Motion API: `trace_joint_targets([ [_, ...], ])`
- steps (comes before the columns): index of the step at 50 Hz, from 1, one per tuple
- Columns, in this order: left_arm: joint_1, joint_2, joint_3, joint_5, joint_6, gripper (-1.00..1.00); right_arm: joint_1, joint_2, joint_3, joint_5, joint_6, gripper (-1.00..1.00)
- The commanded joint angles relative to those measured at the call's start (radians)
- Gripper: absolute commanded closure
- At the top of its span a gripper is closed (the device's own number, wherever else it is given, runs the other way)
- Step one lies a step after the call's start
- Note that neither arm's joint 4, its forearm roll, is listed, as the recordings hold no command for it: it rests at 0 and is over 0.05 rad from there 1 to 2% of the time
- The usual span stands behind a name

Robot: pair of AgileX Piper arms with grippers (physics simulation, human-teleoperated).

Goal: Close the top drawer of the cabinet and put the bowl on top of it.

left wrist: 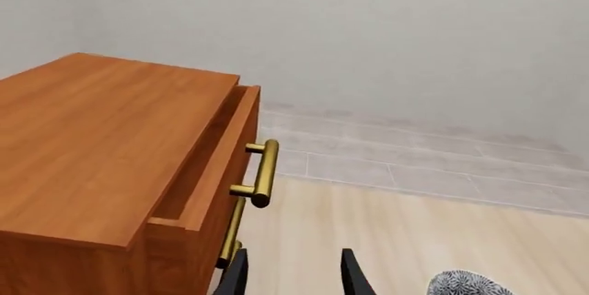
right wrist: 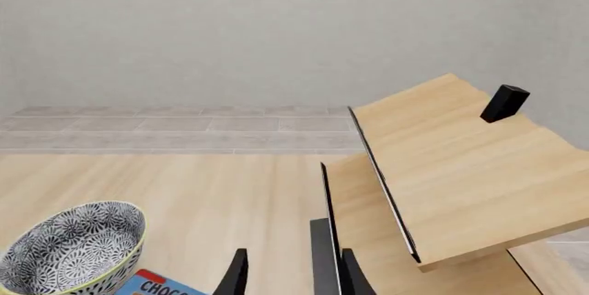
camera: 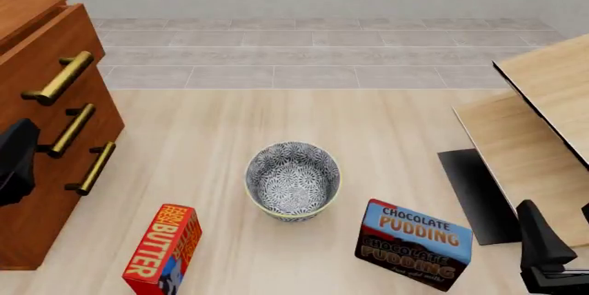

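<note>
Nothing is done yet, judging by the layout. The top drawer (left wrist: 214, 164) of the cabinet (left wrist: 87, 150) juts open; the bowl (camera: 292, 180) sits on the table (camera: 230, 123). Left gripper (left wrist: 292, 276) and right gripper (right wrist: 292, 274) hover empty, jaws apart.

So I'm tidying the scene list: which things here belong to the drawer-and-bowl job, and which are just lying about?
Belong to the job:
top drawer, standing open
cabinet
bowl

Just lying about:
butter box
chocolate pudding box
pale wood furniture
</note>
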Motion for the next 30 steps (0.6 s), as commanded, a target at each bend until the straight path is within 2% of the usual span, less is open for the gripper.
trace_joint_targets([
  [1,0.017,0.043,0.021,-0.049,0.0,-1.0,0.0,0.0,0.002,-0.002,0.0,-1.0],
  [30,-0.003,0.236,0.079,-0.271,0.016,-1.0,0.0,0.0,0.002,-0.002,0.0,-1.0],
])
